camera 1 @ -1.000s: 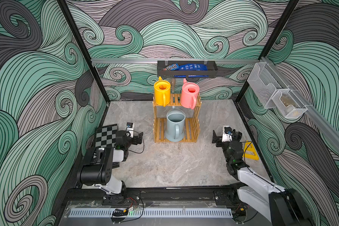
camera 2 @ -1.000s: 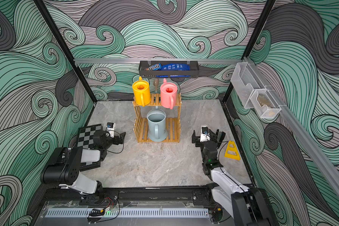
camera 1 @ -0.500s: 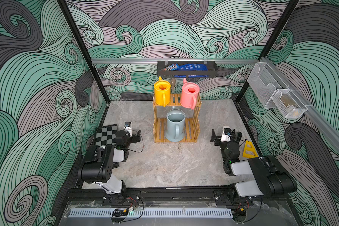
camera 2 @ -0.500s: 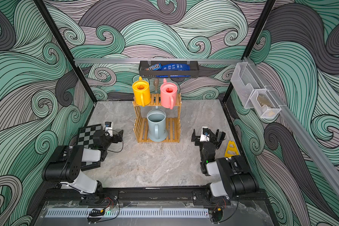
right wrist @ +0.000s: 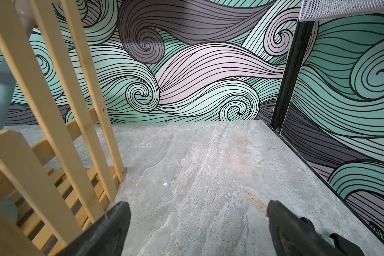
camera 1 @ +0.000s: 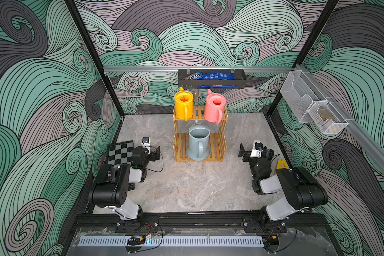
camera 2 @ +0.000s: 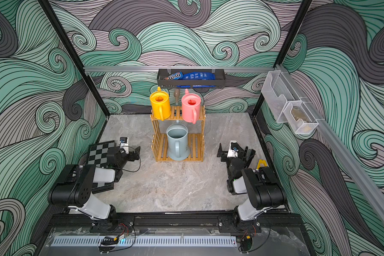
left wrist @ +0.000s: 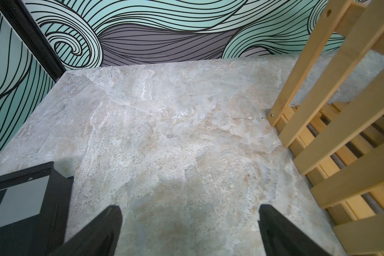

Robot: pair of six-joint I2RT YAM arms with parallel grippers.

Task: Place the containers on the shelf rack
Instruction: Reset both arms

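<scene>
The wooden shelf rack (camera 1: 215, 146) (camera 2: 196, 146) stands at the middle back of the table. The yellow can (camera 1: 183, 106) (camera 2: 159, 105) and the pink can (camera 1: 215, 107) (camera 2: 190, 107) sit upright on its top tier. On the bottom tier the large blue-grey can (camera 1: 197, 141) (camera 2: 177, 141) stands with its handle facing front. My left gripper (camera 1: 155, 154) (left wrist: 190, 212) is low, left of the rack, open and empty. My right gripper (camera 1: 255, 153) (right wrist: 197, 210) is low on the rack's right, also open and empty. Both wrist views catch the rack's side slats (left wrist: 333, 124) (right wrist: 53, 124).
A black tray with snack packets (camera 1: 211, 83) hangs on the back wall above the rack. White wire mesh baskets (camera 1: 313, 106) hang on the right wall. A checkerboard (camera 1: 120, 151) lies beside the left arm, and a small yellow piece (camera 1: 280, 165) by the right arm.
The right arm has folded back toward its base, its gripper staying low right of the rack. The left gripper drew slightly back. The cans have not moved.
</scene>
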